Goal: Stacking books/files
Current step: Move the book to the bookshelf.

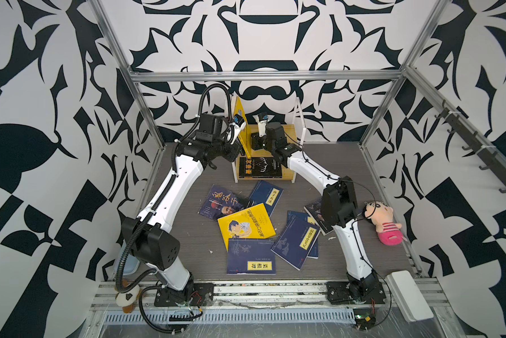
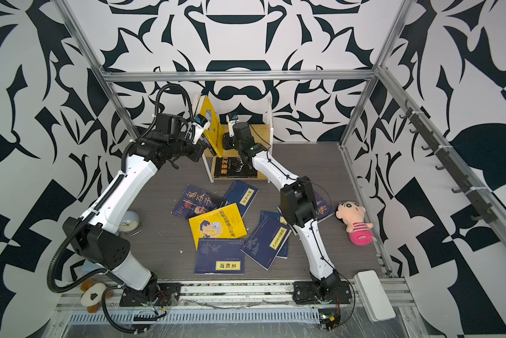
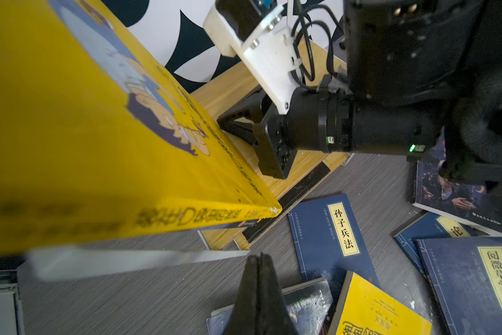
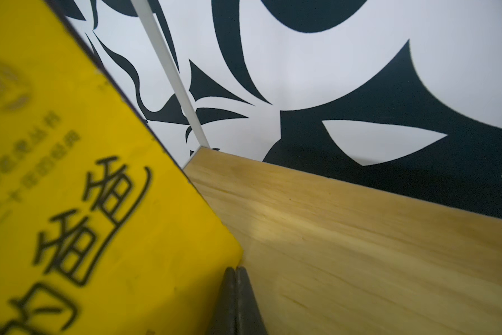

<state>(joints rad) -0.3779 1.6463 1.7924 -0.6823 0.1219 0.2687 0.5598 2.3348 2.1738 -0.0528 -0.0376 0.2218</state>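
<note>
Leaning in the pale wooden rack [image 4: 360,232], the yellow cartoon-cover paperback [image 3: 69,130] stands between left end effector [image 3: 260,256] and right end effector [image 4: 236,268], both pinched closed, empty, apparently steadying it.

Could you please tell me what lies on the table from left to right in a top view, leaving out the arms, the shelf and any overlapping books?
brown-and-white soft toy → clock → flat yellow book → striped doll
</note>
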